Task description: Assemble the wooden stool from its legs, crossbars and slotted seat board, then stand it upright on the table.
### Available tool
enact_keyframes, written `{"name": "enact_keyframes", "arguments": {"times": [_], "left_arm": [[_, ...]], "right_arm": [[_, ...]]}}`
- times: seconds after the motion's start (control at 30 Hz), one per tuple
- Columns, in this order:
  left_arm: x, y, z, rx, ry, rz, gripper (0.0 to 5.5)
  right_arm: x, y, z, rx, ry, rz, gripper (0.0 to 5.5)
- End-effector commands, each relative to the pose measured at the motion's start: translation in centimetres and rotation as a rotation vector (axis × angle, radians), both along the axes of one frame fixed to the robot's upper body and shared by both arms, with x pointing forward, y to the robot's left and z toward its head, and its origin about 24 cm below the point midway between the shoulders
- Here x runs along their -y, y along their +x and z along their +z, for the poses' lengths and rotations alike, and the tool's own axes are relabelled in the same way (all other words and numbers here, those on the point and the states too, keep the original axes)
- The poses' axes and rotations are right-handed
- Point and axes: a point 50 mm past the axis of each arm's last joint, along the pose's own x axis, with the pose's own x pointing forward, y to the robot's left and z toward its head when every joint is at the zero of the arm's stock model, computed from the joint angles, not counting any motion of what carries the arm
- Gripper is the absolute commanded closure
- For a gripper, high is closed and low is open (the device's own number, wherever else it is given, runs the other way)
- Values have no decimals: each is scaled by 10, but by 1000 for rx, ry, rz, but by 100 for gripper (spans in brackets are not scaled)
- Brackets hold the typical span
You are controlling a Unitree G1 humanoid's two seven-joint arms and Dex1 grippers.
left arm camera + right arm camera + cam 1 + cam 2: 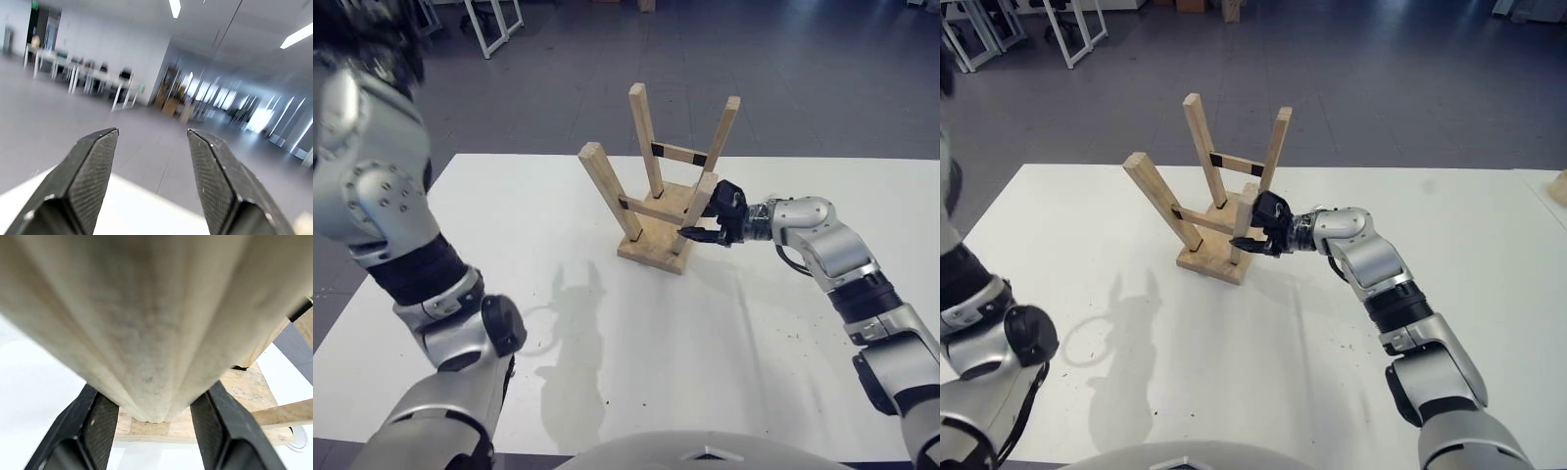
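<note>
The wooden stool point(658, 196) stands upside down on the white table point(509, 215), its slotted seat board point(649, 251) flat on the surface and its legs pointing up, joined by crossbars point(678, 153). My right gripper point(701, 231) is shut on the near right leg point(146, 333) about halfway up, a finger point(98, 423) on each side of it. My left gripper point(152, 131) is open and holds nothing, raised off the table and facing the room.
The table's far edge runs just behind the stool. A small wooden piece point(1559, 186) lies at the table's far right edge. My left arm point(382, 196) stands tall over the table's left side. Bare tabletop stretches in front of the stool.
</note>
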Motion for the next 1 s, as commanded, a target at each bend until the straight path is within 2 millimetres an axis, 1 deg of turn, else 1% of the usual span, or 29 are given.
{"name": "enact_keyframes", "arguments": {"times": [0.03,0.07,0.17,0.2,0.23,0.27,0.3,0.33,0.37,0.4,0.43,0.47,0.53,0.57,0.63,0.67,0.7,0.73,0.8,0.93,1.0], "left_arm": [[21,5,-81,-279,-11,-158,286],[24,4,-86,-290,-8,-177,286],[27,4,-88,-293,8,-196,286],[36,5,-89,-287,8,-244,286],[56,4,-91,-283,-3,-357,286],[83,-1,-94,-281,-22,-512,286],[121,-14,-99,-296,-70,-729,286],[144,-25,-101,-307,-106,-874,286],[169,-44,-113,-376,-68,-1014,286],[183,-59,-126,-447,-7,-1081,286],[188,-69,-140,-510,21,-1085,286],[190,-76,-149,-551,40,-1071,286],[178,-78,-159,-608,101,-1030,286],[167,-77,-164,-647,164,-1018,286],[134,-80,-178,-767,290,-1001,286],[121,-82,-182,-809,322,-992,286],[110,-82,-184,-826,331,-976,286],[105,-82,-183,-830,331,-966,286],[107,-84,-182,-818,313,-981,286],[135,-96,-180,-779,258,-1075,286],[139,-98,-179,-774,256,-1085,286]], "right_arm": [[42,-59,-100,-446,-289,51,344],[42,-59,-98,-444,-288,58,344],[42,-56,-96,-433,-280,54,344],[42,-55,-95,-430,-277,52,344],[42,-54,-94,-429,-274,50,344],[41,-54,-93,-427,-271,51,344],[40,-54,-92,-425,-268,57,344],[40,-54,-92,-423,-267,62,344],[38,-53,-90,-416,-265,70,344],[37,-52,-88,-409,-263,77,344],[36,-51,-86,-407,-251,83,344],[36,-51,-84,-397,-246,95,344],[38,-54,-81,-392,-229,131,344],[39,-57,-80,-394,-209,153,344],[42,-62,-81,-407,-180,201,344],[44,-63,-81,-414,-181,215,344],[43,-64,-81,-415,-169,219,344],[43,-63,-79,-412,-157,217,344],[39,-57,-75,-386,-124,206,344],[33,-47,-68,-340,-107,197,344],[31,-44,-64,-329,-101,201,344]]}}
